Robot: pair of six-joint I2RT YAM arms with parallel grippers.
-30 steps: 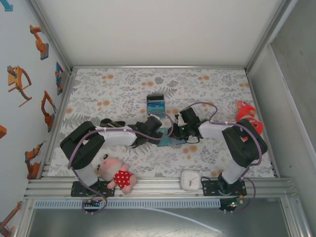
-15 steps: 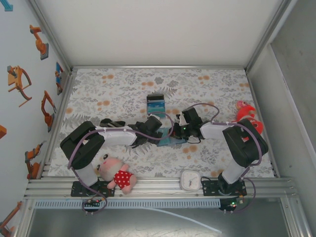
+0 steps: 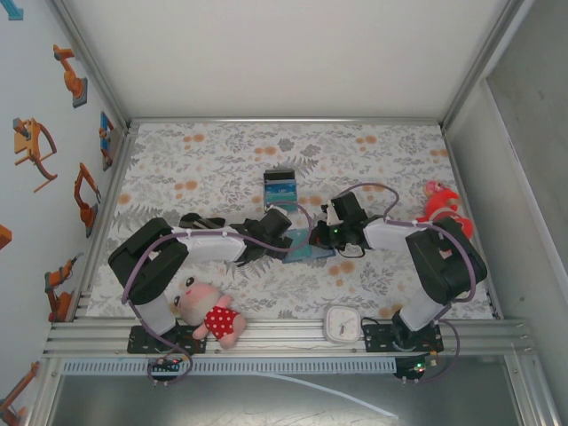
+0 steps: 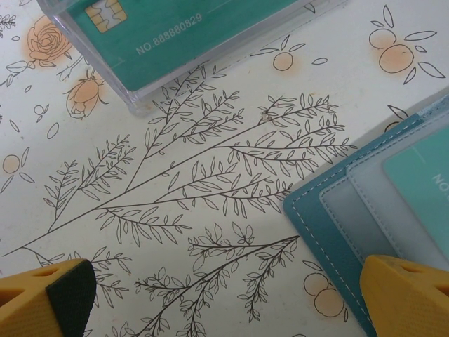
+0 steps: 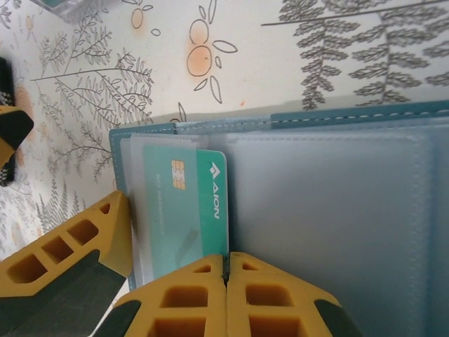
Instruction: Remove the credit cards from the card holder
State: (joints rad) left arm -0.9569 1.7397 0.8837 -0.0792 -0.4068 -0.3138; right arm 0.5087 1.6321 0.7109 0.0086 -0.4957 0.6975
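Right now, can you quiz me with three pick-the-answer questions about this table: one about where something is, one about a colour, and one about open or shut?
1. Where does the pink doll lie?
A. by the left arm's base
B. in the far right corner
C. right in the middle

2. What colour is the card tucked in the sleeve of the card holder?
A. red
B. yellow
C. teal

3. How is the right tool?
A. wide open
B. shut
C. gripping the doll

Answers:
1 A, the top view shows the doll next to that base.
2 C, the right wrist view shows teal behind the clear sleeve.
3 B, its two yellow fingers meet with no gap.
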